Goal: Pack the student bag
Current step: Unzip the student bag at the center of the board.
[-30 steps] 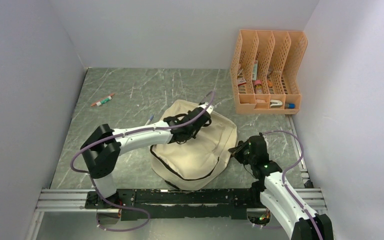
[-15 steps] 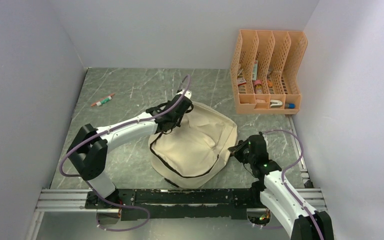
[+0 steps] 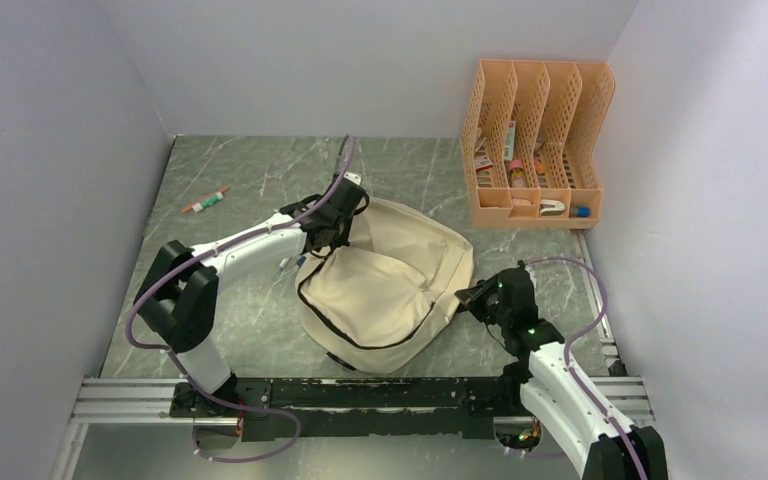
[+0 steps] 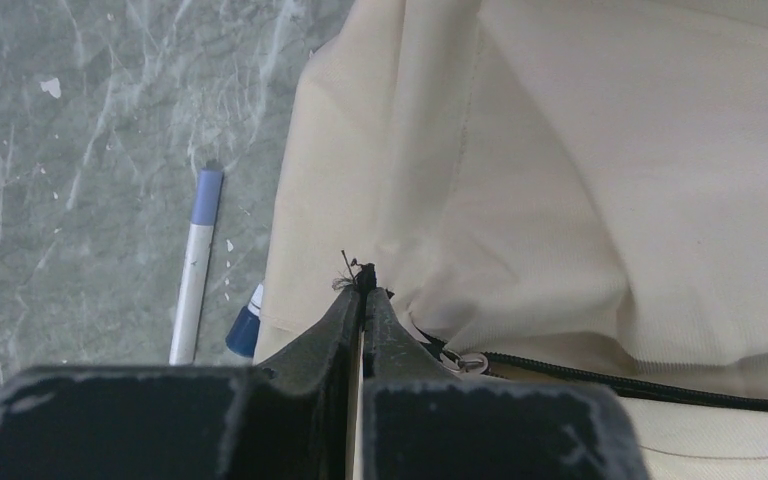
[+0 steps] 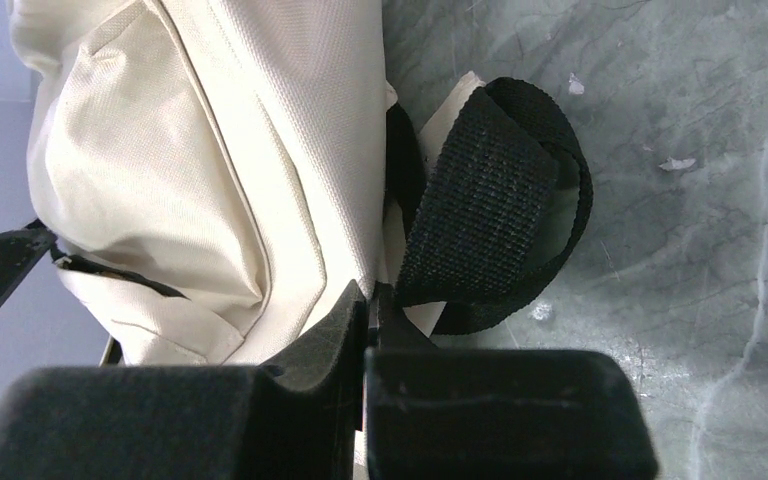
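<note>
Nearest the arm bases, at the lower right of the overhead frame, my right gripper (image 3: 477,297) has its jaws pressed together on the right edge of the student bag (image 3: 390,285). It pinches cream fabric just beside a black webbing strap (image 5: 495,200) that loops onto the table (image 3: 250,170). Across the middle of that frame the bag lies flat, its black zipper (image 4: 640,380) curving round the flap. At the bag's upper left edge my left gripper (image 3: 310,245) is clamped tight too, nipping the zipper's black pull cord, with a frayed black thread poking out at its tips. Just left of it lies a blue-capped pen (image 4: 195,270). Further back, a marker (image 3: 205,200) sits upper left and the orange file organizer (image 3: 535,140) upper right.
</note>
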Controlling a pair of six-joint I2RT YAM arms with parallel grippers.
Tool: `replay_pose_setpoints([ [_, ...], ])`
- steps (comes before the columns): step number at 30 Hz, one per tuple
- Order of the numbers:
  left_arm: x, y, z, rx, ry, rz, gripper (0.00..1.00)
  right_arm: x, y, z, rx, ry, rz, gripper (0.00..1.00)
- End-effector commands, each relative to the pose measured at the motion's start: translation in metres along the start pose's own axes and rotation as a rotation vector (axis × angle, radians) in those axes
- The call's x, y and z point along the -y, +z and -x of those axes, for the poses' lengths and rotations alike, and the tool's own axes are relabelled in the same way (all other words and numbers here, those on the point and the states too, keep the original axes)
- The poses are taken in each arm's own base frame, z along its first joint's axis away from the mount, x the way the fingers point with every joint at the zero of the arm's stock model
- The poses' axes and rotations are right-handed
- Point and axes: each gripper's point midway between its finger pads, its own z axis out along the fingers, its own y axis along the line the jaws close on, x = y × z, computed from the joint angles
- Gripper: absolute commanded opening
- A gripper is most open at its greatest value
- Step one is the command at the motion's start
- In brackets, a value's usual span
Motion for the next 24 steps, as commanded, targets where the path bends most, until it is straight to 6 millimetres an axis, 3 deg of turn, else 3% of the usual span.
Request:
replay_pose_setpoints([
  [1,-0.054,0.020,-0.001,-0.030,-0.012,0.175,0.05,0.025,-0.002,0.015,0.082,-0.038,-0.121,0.00],
  [5,-0.032,0.020,0.005,-0.016,-0.014,0.048,0.05,0.000,-0.007,0.019,0.068,-0.120,-0.026,0.03],
  [10,-0.001,0.006,0.019,0.071,-0.032,-0.157,0.05,-0.051,-0.023,0.035,0.076,-0.275,0.142,0.32],
  [16,0.014,-0.007,0.027,0.114,-0.039,-0.261,0.05,-0.093,-0.044,0.059,0.141,-0.459,0.241,0.45],
  [19,0.015,-0.013,0.029,0.137,-0.048,-0.284,0.05,-0.123,-0.046,0.061,0.144,-0.525,0.370,0.50],
  [24,0.016,-0.019,0.032,0.150,-0.063,-0.300,0.05,-0.171,-0.029,0.037,-0.004,-0.629,0.557,0.58],
])
